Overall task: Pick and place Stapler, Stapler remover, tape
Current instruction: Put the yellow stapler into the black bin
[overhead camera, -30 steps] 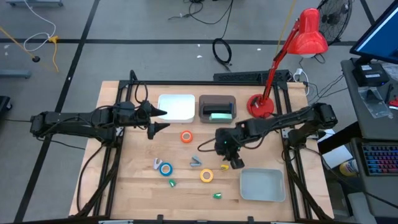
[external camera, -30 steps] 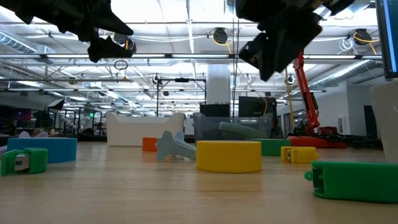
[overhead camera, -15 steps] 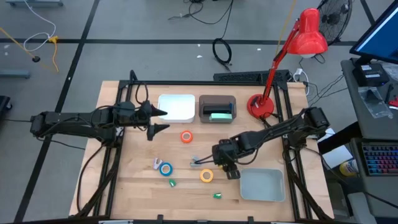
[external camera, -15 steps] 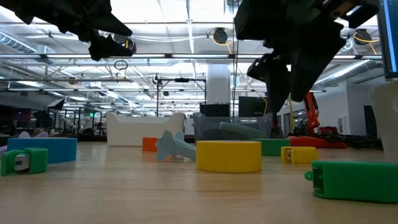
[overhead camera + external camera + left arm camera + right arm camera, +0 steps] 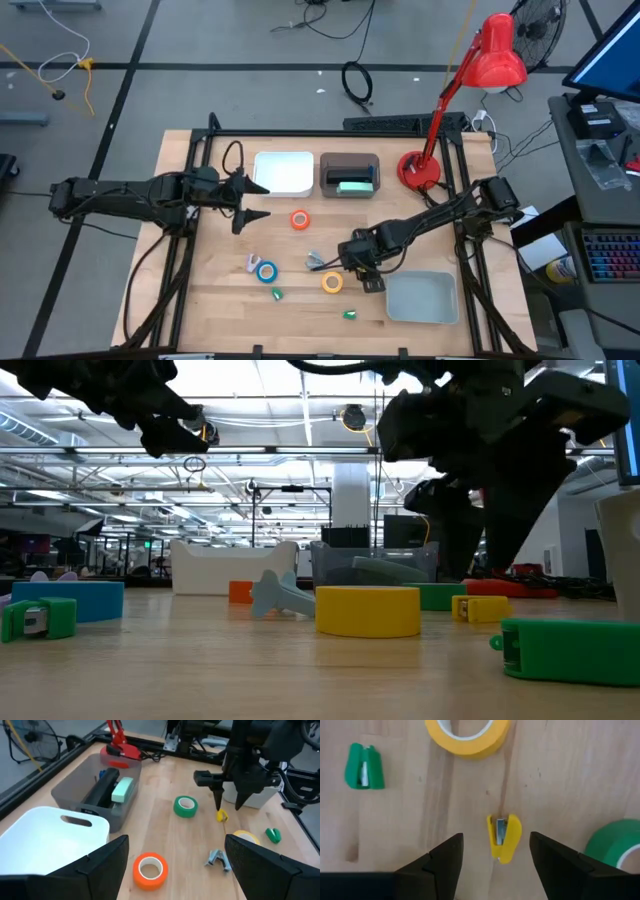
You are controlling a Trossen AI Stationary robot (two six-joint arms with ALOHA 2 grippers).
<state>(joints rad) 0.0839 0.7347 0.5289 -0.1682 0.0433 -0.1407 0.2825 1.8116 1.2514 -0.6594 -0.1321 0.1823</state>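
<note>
Tabletop (image 5: 220,300): right pincer (image 5: 492,857) lowered, now spread astride yellow stapler; left pincer (image 5: 252,201) apart.

No legible text, labels, brands or nos. anywhere in these views.

Two dark jointed arms, looped black cables, blunt black fingers (image 5: 445,865)

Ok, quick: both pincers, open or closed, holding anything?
Left pincer: open, empty.
Right pincer: open, empty, straddling the small yellow plastic stapler.
</note>
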